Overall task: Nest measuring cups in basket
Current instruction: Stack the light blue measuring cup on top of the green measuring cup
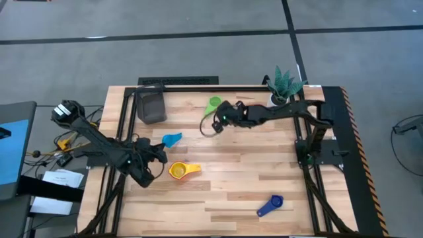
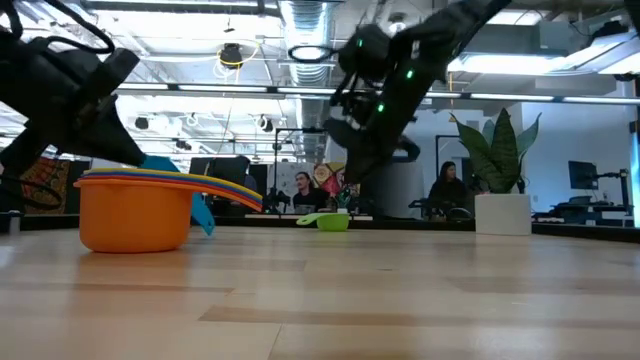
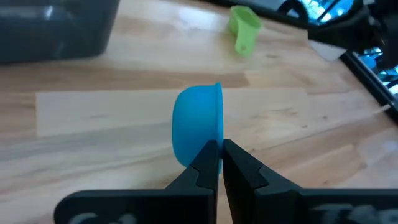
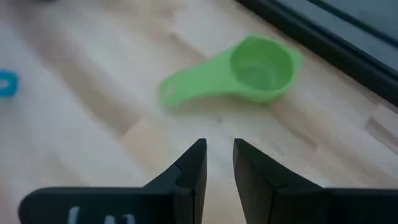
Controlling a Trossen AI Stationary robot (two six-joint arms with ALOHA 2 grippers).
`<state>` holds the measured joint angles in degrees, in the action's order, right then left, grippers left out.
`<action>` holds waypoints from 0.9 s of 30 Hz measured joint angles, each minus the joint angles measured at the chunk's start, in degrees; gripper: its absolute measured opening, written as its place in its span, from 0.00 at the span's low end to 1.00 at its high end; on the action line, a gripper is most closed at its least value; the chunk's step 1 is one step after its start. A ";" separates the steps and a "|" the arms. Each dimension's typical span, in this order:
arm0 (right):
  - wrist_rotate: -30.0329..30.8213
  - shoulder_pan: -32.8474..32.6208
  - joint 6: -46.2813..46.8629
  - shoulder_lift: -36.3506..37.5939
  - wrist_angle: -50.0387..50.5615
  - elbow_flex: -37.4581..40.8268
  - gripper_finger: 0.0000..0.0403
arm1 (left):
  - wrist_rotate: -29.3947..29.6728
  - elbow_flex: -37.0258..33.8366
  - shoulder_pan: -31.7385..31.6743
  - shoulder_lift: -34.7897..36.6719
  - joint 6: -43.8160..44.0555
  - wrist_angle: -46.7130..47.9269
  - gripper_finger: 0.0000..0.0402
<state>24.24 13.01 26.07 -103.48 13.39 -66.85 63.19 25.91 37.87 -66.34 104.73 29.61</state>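
Observation:
My left gripper (image 3: 221,152) is shut on the light blue cup (image 3: 198,127), which sits just left of the table's middle (image 1: 172,139). My right gripper (image 4: 219,149) hangs open above the boards, short of the green cup (image 4: 261,68), which stands upright on its base near the far edge (image 1: 213,104). An orange cup with a yellow cup and others nested inside (image 1: 180,170) stands near my left gripper (image 1: 160,151). The dark blue cup (image 1: 269,205) lies near the near edge. The dark basket (image 1: 151,106) stands at the far left. My left gripper pinches the light blue cup's handle (image 3: 214,146) between its two fingertips (image 3: 239,163), coming in low from the table's left. The cup is tipped on its side, its rim facing sideways and its rounded bottom toward the basket. Whether it touches the table I cannot tell.
A white pot with a green plant (image 1: 284,86) stands at the far right corner. Black frame rails (image 1: 198,81) run along the table's far edge. Bare boards lie between the cups. People sit in the room beyond the table (image 2: 445,190).

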 joint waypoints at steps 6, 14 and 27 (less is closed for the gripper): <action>-4.74 7.94 0.95 -3.54 -6.33 -0.06 0.32 | -3.04 -1.00 -1.14 5.48 -5.65 -0.92 0.00; -12.11 15.63 0.91 -7.08 -6.14 -2.77 0.50 | -6.66 -1.00 -2.51 7.60 -8.11 -0.70 0.00; -14.02 16.99 -0.58 -14.97 2.03 -13.85 0.51 | -13.10 -1.00 -2.67 3.31 -7.04 0.20 0.00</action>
<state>10.22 30.00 25.49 -118.45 15.42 -80.70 50.10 24.91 35.20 -63.02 97.69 29.81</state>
